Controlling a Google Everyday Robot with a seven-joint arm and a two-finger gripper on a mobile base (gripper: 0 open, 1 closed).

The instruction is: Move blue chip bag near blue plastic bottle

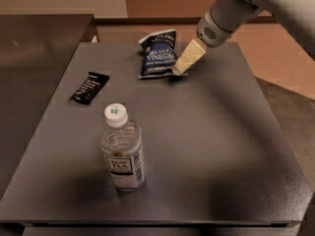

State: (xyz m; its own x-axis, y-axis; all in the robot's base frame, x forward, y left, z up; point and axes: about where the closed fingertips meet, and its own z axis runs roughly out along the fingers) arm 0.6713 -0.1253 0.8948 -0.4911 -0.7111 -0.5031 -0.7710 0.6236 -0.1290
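step: grasp | my gripper [179,69] at right edge of blue chip bag [157,55] | opening: I cannot tell | plan: I pinch low, slide it toward blue plastic bottle [122,154]

Blue chip bag [158,54]: crinkled navy bag with white "Vinegar" lettering, lying flat at the far centre of the tabletop [221,132].

Blue plastic bottle [122,151]: clear, with a white cap and "Tea" label. It stands upright near the front, well apart from the bag.

Claw [178,71]: at the bag's lower right corner.
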